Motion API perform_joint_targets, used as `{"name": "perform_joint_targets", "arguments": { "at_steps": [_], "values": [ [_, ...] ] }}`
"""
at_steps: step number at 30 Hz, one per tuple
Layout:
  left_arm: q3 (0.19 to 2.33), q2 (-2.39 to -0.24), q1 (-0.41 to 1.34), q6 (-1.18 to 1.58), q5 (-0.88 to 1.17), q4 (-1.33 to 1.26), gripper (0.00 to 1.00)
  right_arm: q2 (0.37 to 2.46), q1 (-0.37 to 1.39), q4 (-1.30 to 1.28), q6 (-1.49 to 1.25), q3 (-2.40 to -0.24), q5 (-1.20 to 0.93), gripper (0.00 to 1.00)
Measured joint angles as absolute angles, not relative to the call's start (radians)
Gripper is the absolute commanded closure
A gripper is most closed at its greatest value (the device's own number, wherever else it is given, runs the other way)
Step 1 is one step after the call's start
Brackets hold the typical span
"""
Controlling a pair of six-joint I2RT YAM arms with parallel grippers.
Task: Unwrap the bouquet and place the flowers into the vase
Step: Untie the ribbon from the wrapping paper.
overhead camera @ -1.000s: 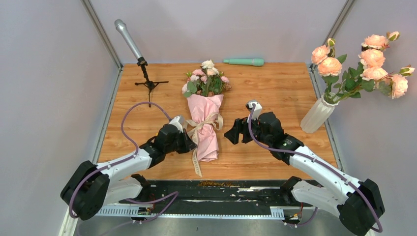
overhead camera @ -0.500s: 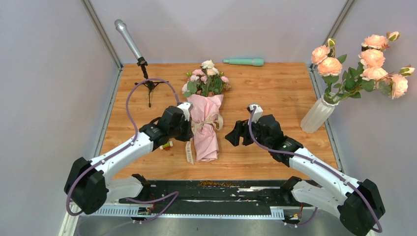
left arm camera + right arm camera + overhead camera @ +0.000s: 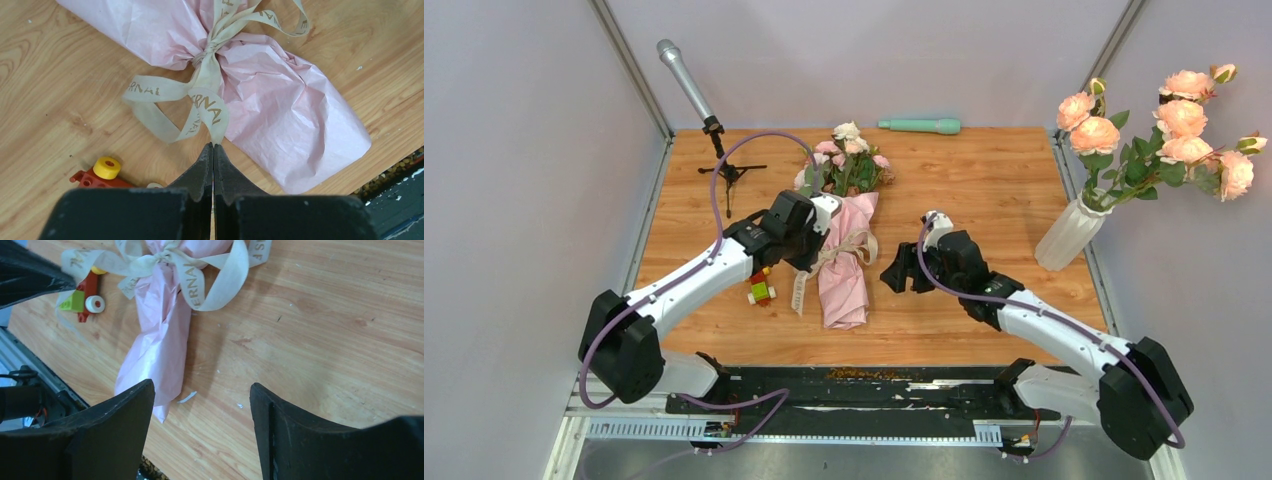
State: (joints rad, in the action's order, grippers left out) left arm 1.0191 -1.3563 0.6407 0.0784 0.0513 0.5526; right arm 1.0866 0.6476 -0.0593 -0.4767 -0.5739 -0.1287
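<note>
The left gripper (image 3: 213, 147) is fully closed, its tips pinching one tail of the cream ribbon (image 3: 202, 82) (a red-and-yellow toy block (image 3: 760, 291) lies just beside). The bouquet (image 3: 842, 270) lies flat on the table (image 3: 984, 190), wrapped in pink paper, bow tied. The right gripper (image 3: 201, 387) hovers just right of it, jaws wide apart and empty; the vase (image 3: 1064, 235) stands at the right edge, holding peach roses (image 3: 1184, 120).

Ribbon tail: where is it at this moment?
Left wrist view: the ribbon tail runs from the knot on the bouquet down into the shut left gripper, beside the toy blocks.
</note>
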Motion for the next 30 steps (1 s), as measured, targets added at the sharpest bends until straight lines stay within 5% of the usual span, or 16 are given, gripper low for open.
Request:
{"name": "perform_joint_targets", "arguments": {
  "at_steps": [22, 30],
  "values": [
    [1.013, -1.336, 0.641, 0.057, -0.035, 0.580, 1.00, 1.570, 0.588, 0.250, -0.534, -0.709, -0.237, 0.48],
    [1.013, -1.336, 0.641, 0.057, -0.036, 0.580, 1.00, 1.629, 0.588, 0.291, -0.561, -0.725, -0.249, 0.73]
  ]
}}
